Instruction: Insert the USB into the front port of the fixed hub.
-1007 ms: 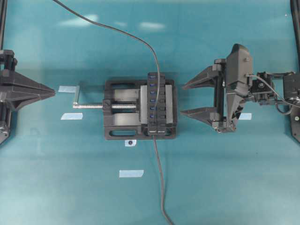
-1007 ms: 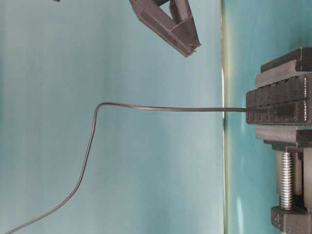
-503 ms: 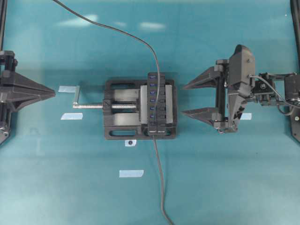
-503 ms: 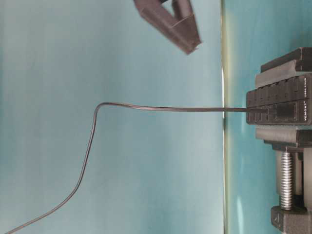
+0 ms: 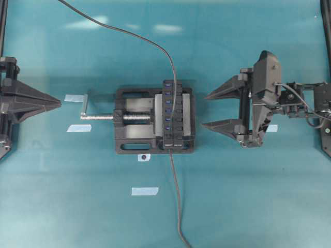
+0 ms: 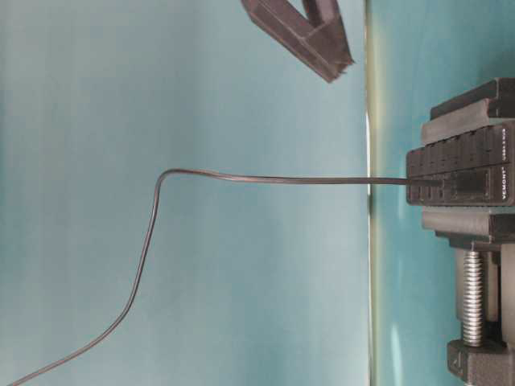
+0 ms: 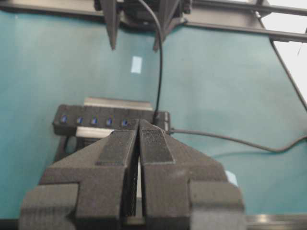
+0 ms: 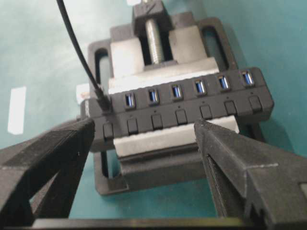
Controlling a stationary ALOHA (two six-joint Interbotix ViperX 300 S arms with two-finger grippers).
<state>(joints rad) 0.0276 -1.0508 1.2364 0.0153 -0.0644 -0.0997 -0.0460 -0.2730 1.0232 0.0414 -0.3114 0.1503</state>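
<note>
The fixed hub (image 5: 172, 114) sat clamped in a black vise (image 5: 135, 119) at the middle of the teal table (image 5: 248, 196). The USB (image 8: 101, 103) stood plugged into the port at the hub's near end, its thin cable (image 5: 178, 206) trailing off toward the far edge. To the right, the right gripper (image 5: 207, 110) faced the hub without touching it, jaws wide apart and empty. Far left, the left gripper (image 5: 58, 103) held its jaws together, holding nothing.

We see bare table between the right gripper (image 5: 213, 110), whose jaws stand wide apart, and the fixed hub (image 5: 171, 114), while on the hub's left side the bench vise (image 5: 135, 120) with its screw handle (image 5: 84, 105) blocks the left gripper (image 5: 57, 103).
</note>
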